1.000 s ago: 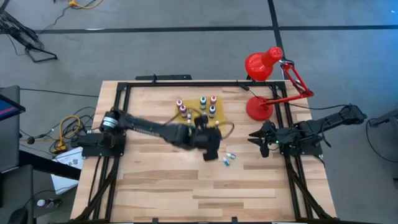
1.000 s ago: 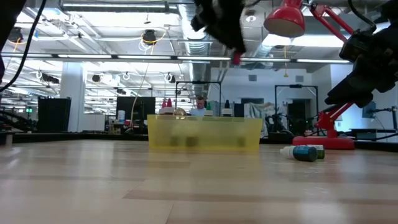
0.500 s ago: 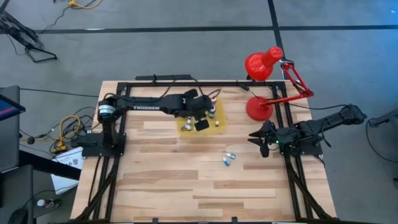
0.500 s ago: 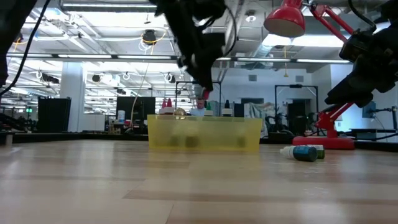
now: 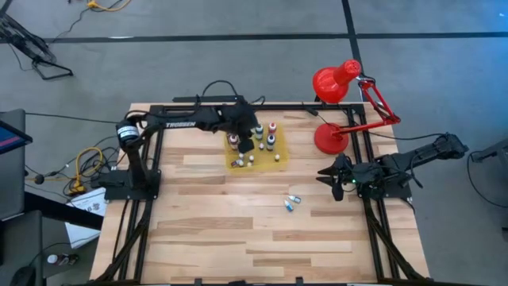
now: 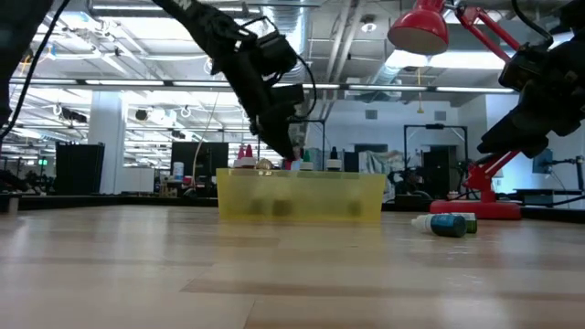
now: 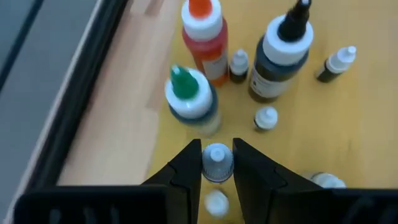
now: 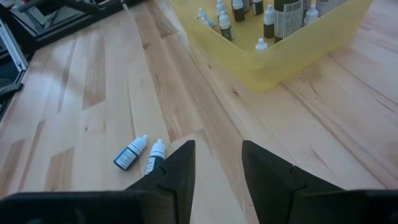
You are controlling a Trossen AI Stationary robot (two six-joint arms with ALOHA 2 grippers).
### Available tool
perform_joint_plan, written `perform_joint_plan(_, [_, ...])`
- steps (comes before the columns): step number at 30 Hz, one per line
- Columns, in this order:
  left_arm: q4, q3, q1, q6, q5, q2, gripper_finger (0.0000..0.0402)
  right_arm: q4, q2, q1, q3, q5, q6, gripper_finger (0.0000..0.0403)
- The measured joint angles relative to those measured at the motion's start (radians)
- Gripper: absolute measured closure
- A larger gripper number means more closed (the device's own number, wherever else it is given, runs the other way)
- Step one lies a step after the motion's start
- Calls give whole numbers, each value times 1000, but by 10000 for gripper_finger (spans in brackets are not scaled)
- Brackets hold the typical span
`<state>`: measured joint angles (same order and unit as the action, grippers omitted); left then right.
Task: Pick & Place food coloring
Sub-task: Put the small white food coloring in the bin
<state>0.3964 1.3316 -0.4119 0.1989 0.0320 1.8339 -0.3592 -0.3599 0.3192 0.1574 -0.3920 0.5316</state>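
Left end effector (image 7: 217,163) pinches a white-capped dropper bottle (image 7: 217,162) over the yellow tray (image 5: 277,156), having swung from the tabletop's centre toward 12 o'clock. Right end effector (image 8: 217,163), spread, waits at 3 o'clock.

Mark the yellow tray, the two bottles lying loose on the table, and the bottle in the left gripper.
yellow tray (image 6: 302,198), low view, front wall.
loose bottles (image 8: 132,152), right wrist view, body of the blue-labelled one.
held bottle (image 7: 217,160), left wrist view, white cap between the left gripper's fingers.
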Motion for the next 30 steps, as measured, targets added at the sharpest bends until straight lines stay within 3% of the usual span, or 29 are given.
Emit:
perform_joint_plan(11, [-143, -118, -118, 330, -291, 19, 333, 0, 0, 0, 0, 0, 0, 281])
perform_joint_plan(20, [-189, -136, -133, 354, -299, 19, 333, 0, 0, 0, 0, 0, 0, 281])
perform_joint_plan(27, [-185, -93, -118, 318, -299, 19, 333, 0, 0, 0, 0, 0, 0, 281])
perform_joint_plan(30, [-158, -66, -117, 376, -300, 19, 333, 0, 0, 0, 0, 0, 0, 281])
